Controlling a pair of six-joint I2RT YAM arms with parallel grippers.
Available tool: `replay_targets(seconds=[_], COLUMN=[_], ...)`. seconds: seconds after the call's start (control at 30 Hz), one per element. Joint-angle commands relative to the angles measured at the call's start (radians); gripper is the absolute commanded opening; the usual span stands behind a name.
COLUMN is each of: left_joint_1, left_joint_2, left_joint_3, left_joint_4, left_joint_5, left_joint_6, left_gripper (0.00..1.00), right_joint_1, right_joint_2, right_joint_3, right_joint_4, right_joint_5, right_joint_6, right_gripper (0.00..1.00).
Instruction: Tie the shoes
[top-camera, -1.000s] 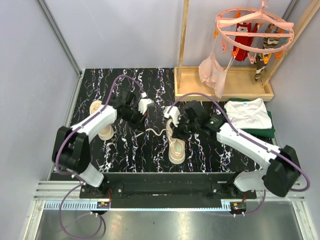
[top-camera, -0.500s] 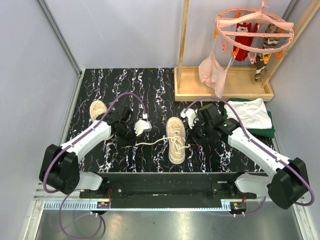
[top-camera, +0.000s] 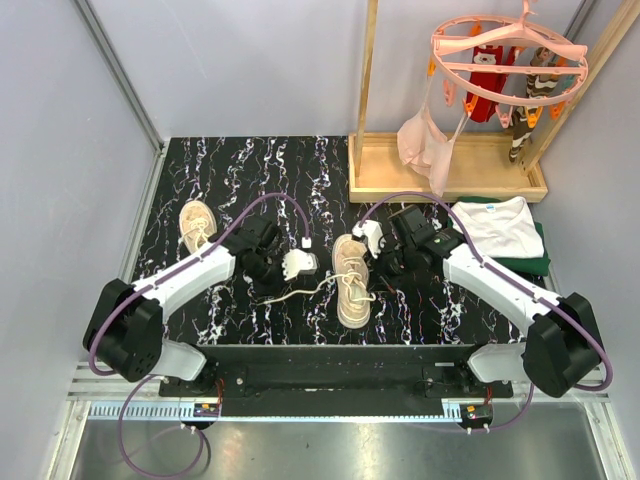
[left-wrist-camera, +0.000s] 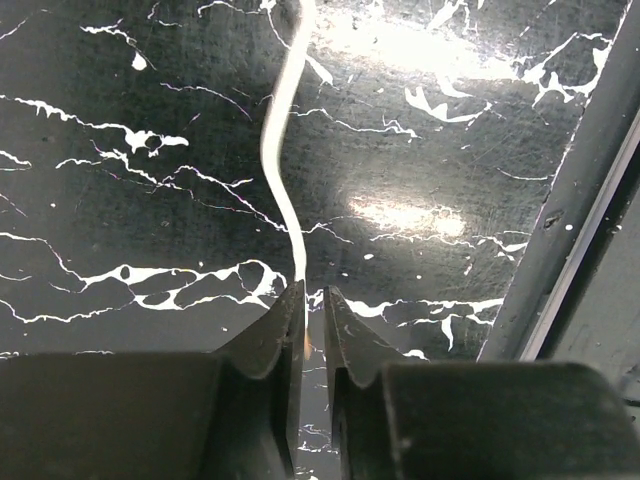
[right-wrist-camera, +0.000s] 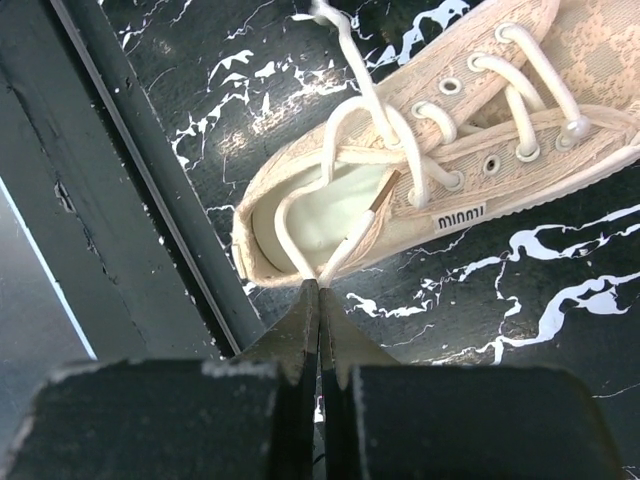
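One beige shoe (top-camera: 352, 285) lies mid-table with its heel toward the front edge; the other shoe (top-camera: 197, 226) lies at the left. My left gripper (top-camera: 272, 286) is low over the table left of the middle shoe. In the left wrist view the gripper (left-wrist-camera: 313, 300) is slightly open at the end of a white lace (left-wrist-camera: 276, 150) that runs away over the black marble top. My right gripper (top-camera: 378, 270) is just right of the middle shoe. In the right wrist view the gripper (right-wrist-camera: 320, 290) is shut on a loop of lace (right-wrist-camera: 340, 245) beside the shoe's (right-wrist-camera: 470, 130) opening.
A wooden rack base (top-camera: 450, 168) stands at the back right, with a pink round hanger (top-camera: 505, 45) of small garments above it. A folded white shirt on green cloth (top-camera: 495, 225) lies at the right. The table's dark front rail (right-wrist-camera: 130, 200) runs close to the shoe's heel.
My left gripper has come down and toward the front edge, drawing the lace along the table. My right gripper swung right off the shoe, then settled low beside it.
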Motion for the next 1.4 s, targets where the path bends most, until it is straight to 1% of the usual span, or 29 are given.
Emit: replay_targets(seconds=[0.0,0.1,0.17,0.23,0.43,0.73,0.77,0.87,0.9,0.93,0.97,1.07,1.27,1.37], left_joint_1=[-0.002,-0.001,-0.002,-0.002,-0.002,-0.002,-0.002,-0.009,-0.011,-0.014,-0.017,-0.032,-0.058,-0.071], left_joint_2=[0.005,0.004,0.004,-0.004,-0.009,0.086,0.096,0.154,0.186,0.201,0.212,0.261,0.376,0.405], left_joint_3=[0.051,0.062,0.068,0.071,0.123,0.266,0.280,0.346,0.369,0.376,0.381,0.393,0.436,0.461], left_joint_4=[0.034,0.033,0.033,0.034,0.034,0.043,0.054,0.088,0.103,0.144,0.170,0.240,0.298,0.303], left_joint_5=[-0.004,0.002,0.010,0.015,0.024,0.087,0.116,0.172,0.183,0.209,0.220,0.265,0.326,0.344], left_joint_6=[-0.015,-0.035,-0.054,-0.064,-0.117,-0.207,-0.221,-0.322,-0.394,-0.434,-0.507,-0.603,-0.707,-0.721], left_gripper=[0.19,0.23,0.31,0.36,0.43,0.44,0.43,0.39,0.37,0.36,0.36,0.34,0.34,0.34], right_joint_1=[-0.004,-0.004,-0.002,-0.002,-0.001,0.012,0.013,0.016,0.018,0.018,0.018,0.018,0.018,0.018], right_joint_2=[-0.005,0.003,0.004,-0.002,0.018,-0.033,-0.033,-0.027,-0.028,-0.027,-0.030,-0.053,-0.074,-0.091], right_joint_3=[0.019,0.008,-0.007,-0.021,-0.024,-0.049,-0.050,-0.046,-0.045,-0.045,-0.047,-0.062,-0.079,-0.088], right_joint_4=[0.070,0.086,0.109,0.138,0.144,0.086,0.083,0.083,0.083,0.083,0.089,0.104,0.121,0.130], right_joint_5=[0.031,0.046,0.063,0.064,0.097,0.025,0.023,0.022,0.021,0.025,0.029,0.041,0.064,0.063], right_joint_6=[0.024,0.038,0.054,0.066,0.083,0.063,0.061,0.069,0.072,0.078,0.081,0.090,0.098,0.106], right_gripper=[0.00,0.00,0.00,0.00,0.00,0.00,0.00,0.00,0.00,0.00,0.00,0.00,0.00,0.00])
